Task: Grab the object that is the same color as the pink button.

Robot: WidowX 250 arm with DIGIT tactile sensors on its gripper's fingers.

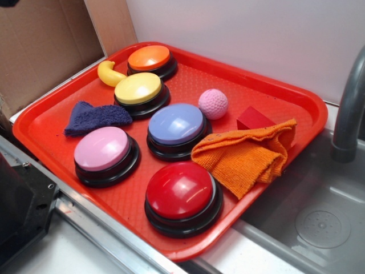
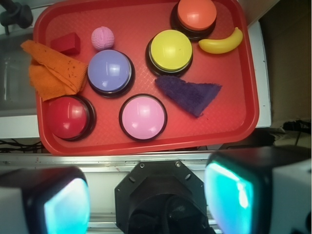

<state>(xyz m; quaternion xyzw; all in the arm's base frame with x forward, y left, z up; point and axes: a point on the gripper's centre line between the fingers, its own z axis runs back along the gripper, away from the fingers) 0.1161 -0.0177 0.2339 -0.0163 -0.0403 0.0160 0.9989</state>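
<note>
The small pink dimpled ball (image 1: 213, 104) lies on the red tray (image 1: 171, 237) behind the lavender-blue button (image 1: 177, 125); it also shows in the wrist view (image 2: 103, 38). The pink button (image 1: 102, 149) stands at the tray's front left, and in the wrist view (image 2: 143, 117) at the near edge. My gripper (image 2: 148, 195) is high above and short of the tray, over the robot base. Its two pads are wide apart and nothing is between them. The gripper does not show in the exterior view.
On the tray are a red button (image 1: 181, 194), yellow button (image 1: 138, 90), orange button (image 1: 150, 59), toy banana (image 1: 109, 74), purple cloth (image 1: 94, 117), orange cloth (image 1: 248, 154) and red block (image 1: 254, 119). A sink (image 1: 319, 222) with a grey faucet (image 1: 349, 108) lies to the right.
</note>
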